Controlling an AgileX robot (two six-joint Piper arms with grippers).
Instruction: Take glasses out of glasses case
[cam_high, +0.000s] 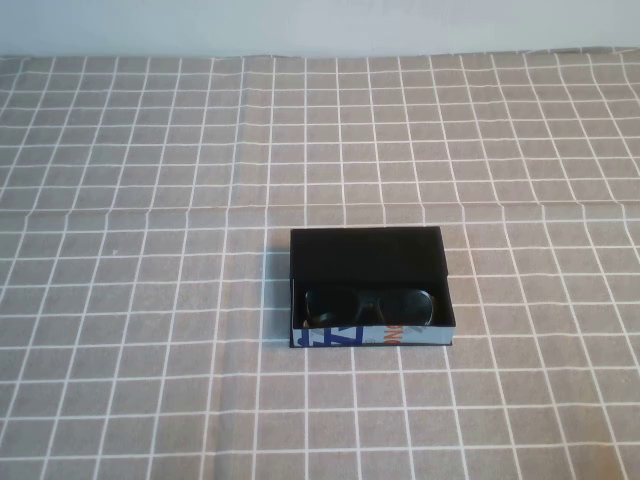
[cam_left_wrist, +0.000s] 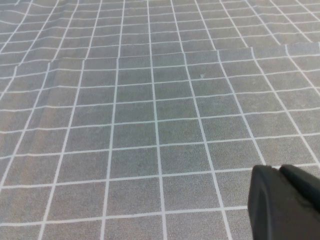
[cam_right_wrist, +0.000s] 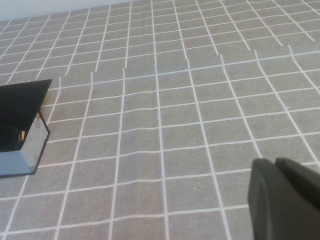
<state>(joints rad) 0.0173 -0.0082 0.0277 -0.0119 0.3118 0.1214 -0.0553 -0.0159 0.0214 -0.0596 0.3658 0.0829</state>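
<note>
The glasses case (cam_high: 366, 256) lies open in the middle of the table, its black lid flipped back and its white front side with blue and orange print facing me. The black glasses (cam_high: 368, 305) lie inside it, lenses up. Neither arm shows in the high view. My left gripper (cam_left_wrist: 279, 169) hangs shut and empty over bare cloth, with no case in its view. My right gripper (cam_right_wrist: 274, 161) is shut and empty, well to the right of the case (cam_right_wrist: 22, 125), whose corner shows at the edge of the right wrist view.
A grey tablecloth with a white grid (cam_high: 150, 300) covers the whole table, with a crease line across it behind the case. A pale wall (cam_high: 320, 25) runs along the far edge.
</note>
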